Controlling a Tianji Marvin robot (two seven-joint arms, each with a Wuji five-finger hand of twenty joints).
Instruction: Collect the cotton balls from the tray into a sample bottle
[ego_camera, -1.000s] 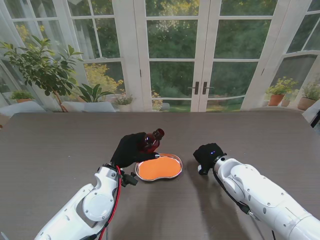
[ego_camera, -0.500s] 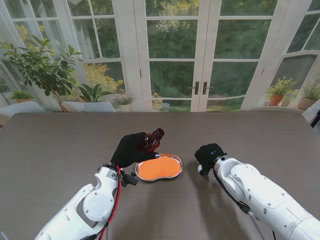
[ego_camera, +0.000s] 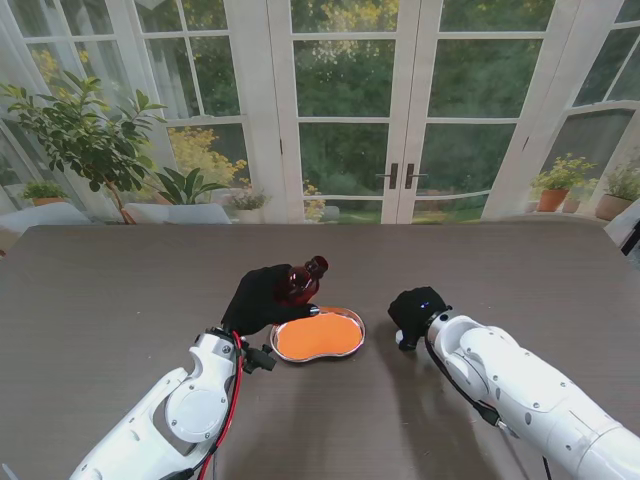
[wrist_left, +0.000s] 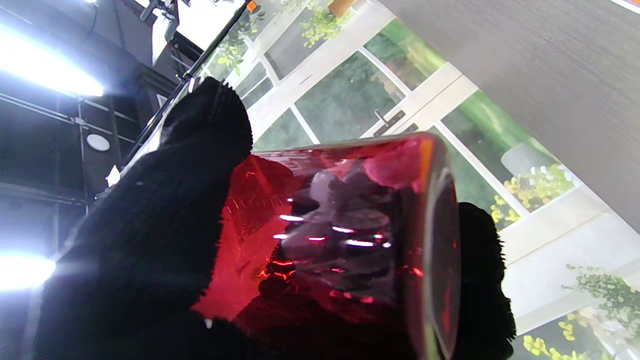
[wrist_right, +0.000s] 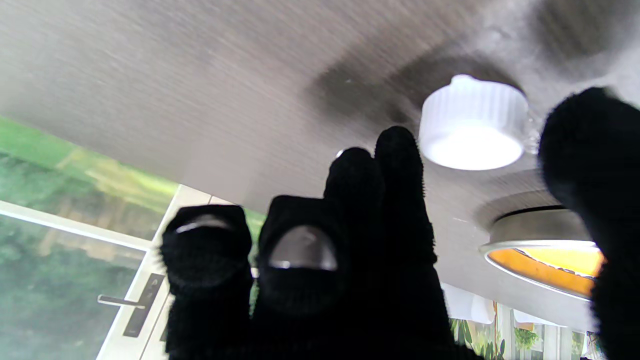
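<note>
My left hand, in a black glove, is shut on a dark red sample bottle, held tilted above the far left rim of the tray. The tray is a kidney-shaped metal dish with an orange floor, and I make out no cotton balls on it. In the left wrist view, rounded pale shapes show through the bottle glass. My right hand is nearly shut, low at the table to the right of the tray. A white screw cap lies on the table between the thumb and the fingers, untouched.
The cap peeks out from under my right hand on the side nearer to me. The tray's rim lies close beside that hand. The dark wood-grain table stretches on all sides, with glass doors beyond its far edge.
</note>
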